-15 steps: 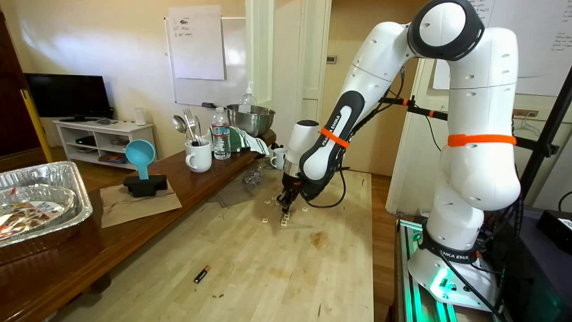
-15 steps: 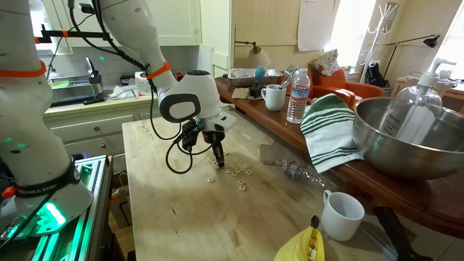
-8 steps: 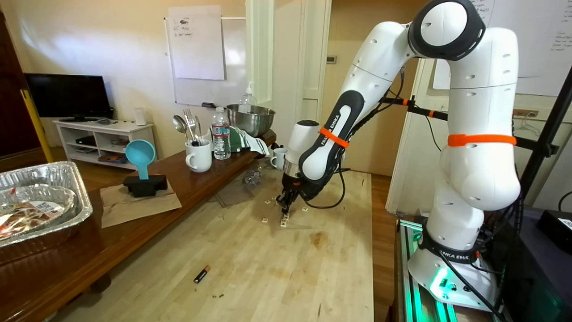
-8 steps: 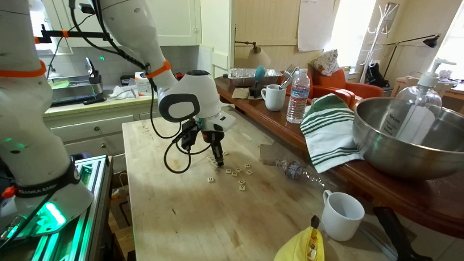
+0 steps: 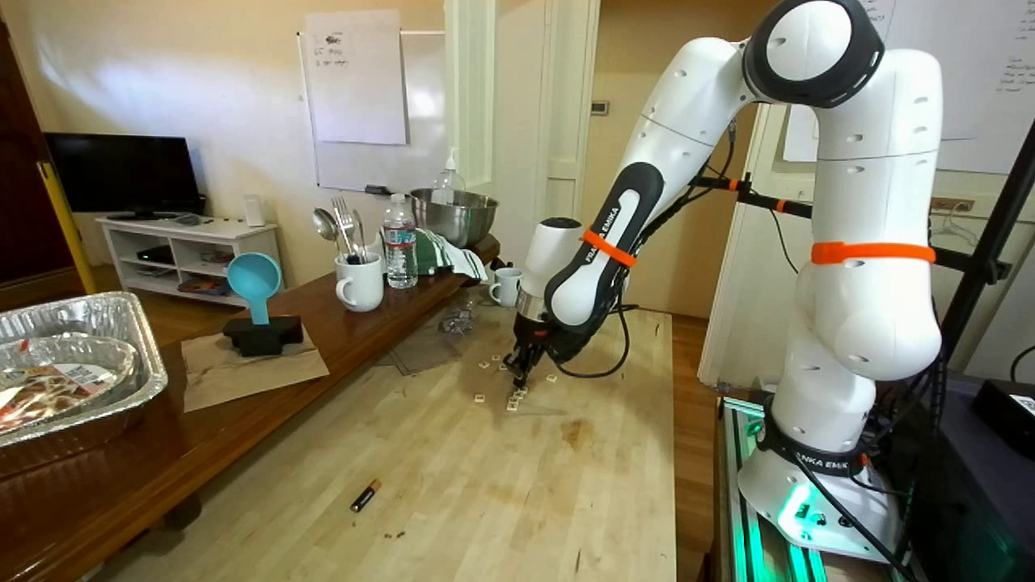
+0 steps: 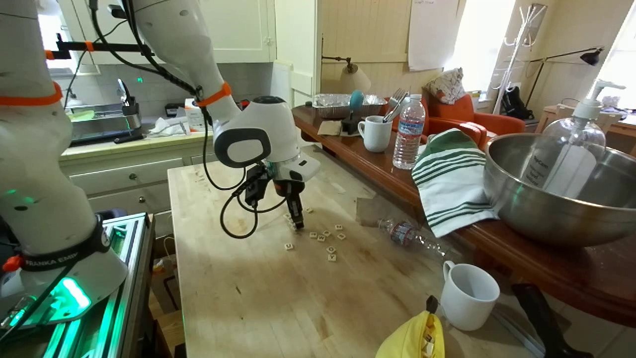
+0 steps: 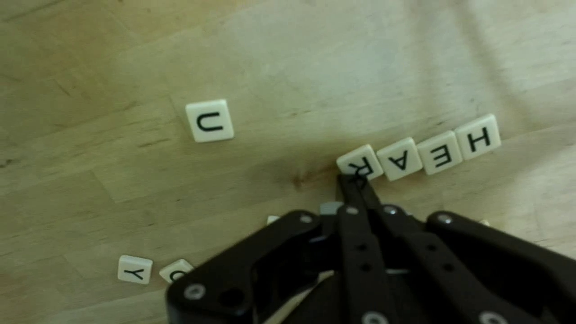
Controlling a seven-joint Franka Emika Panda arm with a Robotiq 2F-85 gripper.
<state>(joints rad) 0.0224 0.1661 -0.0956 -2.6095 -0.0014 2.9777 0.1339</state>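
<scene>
My gripper [image 7: 355, 181] points down at the table with its fingers pressed together, nothing visible between them. In the wrist view its tips cover the near edge of the white R tile [image 7: 358, 161]; whether they touch it I cannot tell. Beside that tile, in a slanting row, lie the A tile [image 7: 399, 159], the E tile [image 7: 439, 152] and the H tile [image 7: 478, 137]. A U tile [image 7: 209, 120] lies apart to the left. Lower left are a Y tile [image 7: 135, 269] and a partly hidden O tile [image 7: 176, 270]. Both exterior views show the gripper [image 5: 520, 383] [image 6: 298, 226] low among the tiles.
More loose tiles, among them a W tile [image 6: 321, 238], lie near the gripper. A battery [image 5: 365, 495] rests on the wooden table [image 5: 453, 485]. Along the raised ledge stand a mug of cutlery [image 5: 360, 283] and a water bottle [image 6: 409, 132]. A crumpled bottle [image 6: 405, 233], white mug [image 6: 469, 296] and yellow pouch [image 6: 412, 335] are on the table.
The arm has shifted slightly toward the robot's base, the gripper staying low and shut. The tiles by its tips look slightly displaced; the looser ones have not moved.
</scene>
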